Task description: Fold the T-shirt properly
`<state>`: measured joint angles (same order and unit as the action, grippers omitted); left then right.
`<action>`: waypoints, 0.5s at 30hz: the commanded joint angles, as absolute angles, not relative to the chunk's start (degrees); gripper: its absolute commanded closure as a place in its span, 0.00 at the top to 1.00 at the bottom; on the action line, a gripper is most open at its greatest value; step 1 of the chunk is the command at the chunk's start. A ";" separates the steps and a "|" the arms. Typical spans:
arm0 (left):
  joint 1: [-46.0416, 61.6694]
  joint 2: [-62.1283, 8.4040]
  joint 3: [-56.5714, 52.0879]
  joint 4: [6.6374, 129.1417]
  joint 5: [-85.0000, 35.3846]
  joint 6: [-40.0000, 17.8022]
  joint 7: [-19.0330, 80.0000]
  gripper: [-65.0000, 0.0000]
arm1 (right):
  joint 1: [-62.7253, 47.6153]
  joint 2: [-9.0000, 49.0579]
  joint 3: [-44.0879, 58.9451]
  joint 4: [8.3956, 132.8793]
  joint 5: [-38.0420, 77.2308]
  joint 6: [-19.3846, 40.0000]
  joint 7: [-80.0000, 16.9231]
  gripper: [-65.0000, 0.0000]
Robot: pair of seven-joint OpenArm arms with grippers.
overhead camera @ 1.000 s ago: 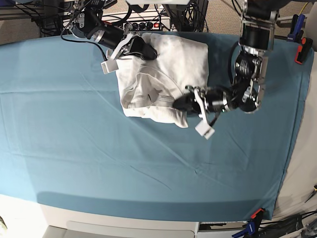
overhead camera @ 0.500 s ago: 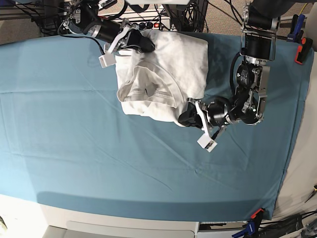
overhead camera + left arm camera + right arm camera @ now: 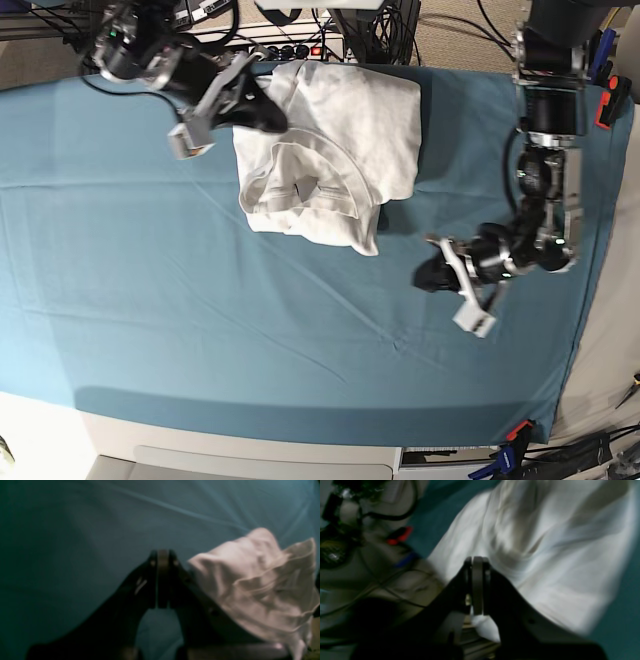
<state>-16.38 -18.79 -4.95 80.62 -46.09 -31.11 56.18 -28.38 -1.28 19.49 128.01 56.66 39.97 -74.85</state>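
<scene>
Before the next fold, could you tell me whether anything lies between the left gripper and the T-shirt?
Nothing visible does. The left gripper, shut and empty, sits apart from the T-shirt, with only bare teal cloth between them.

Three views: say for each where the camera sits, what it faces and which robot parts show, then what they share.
Base: overhead, facing down on the teal cloth, both arms in view.
Left wrist: on the left arm, behind the shut left gripper, facing cloth and T-shirt.
Right wrist: behind the shut right gripper, over the T-shirt.
Shared: the white T-shirt shows in all three.
</scene>
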 commanded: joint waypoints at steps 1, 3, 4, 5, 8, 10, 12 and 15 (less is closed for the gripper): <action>-17.80 -20.51 -6.26 81.54 -47.72 -31.29 56.14 0.00 | -28.47 -1.13 21.47 131.50 56.53 40.00 -73.45 0.00; -17.72 -22.85 -8.29 81.54 -49.76 -31.29 58.81 0.00 | -28.80 -1.10 26.57 135.00 52.99 40.00 -73.19 0.00; -17.58 -24.21 -9.52 81.56 -51.27 -31.35 60.27 0.00 | -29.15 -1.10 29.67 135.00 51.88 40.00 -72.99 0.00; -17.26 -25.61 -10.96 81.60 -52.88 -31.35 61.52 0.00 | -29.71 -0.99 32.93 135.00 51.44 40.00 -72.77 0.00; -15.00 -29.78 -16.53 82.21 -57.65 -31.35 63.81 0.00 | -31.86 0.89 43.11 135.00 52.27 40.00 -72.44 0.00; -12.40 -32.05 -20.97 82.81 -60.49 -31.38 65.47 0.00 | -33.71 2.28 49.23 135.00 52.31 40.00 -72.51 0.00; -8.64 -33.78 -25.36 83.44 -64.05 -32.12 67.13 0.00 | -35.68 3.44 54.52 135.00 53.25 40.00 -72.51 0.00; -1.19 -34.79 -30.96 84.97 -69.71 -33.74 69.71 0.00 | -38.48 3.79 60.16 135.00 56.10 40.00 -72.71 0.00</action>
<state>-0.32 -33.67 -30.68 84.07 -68.07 -33.36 70.30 -38.22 3.16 59.96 134.06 54.65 39.94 -73.73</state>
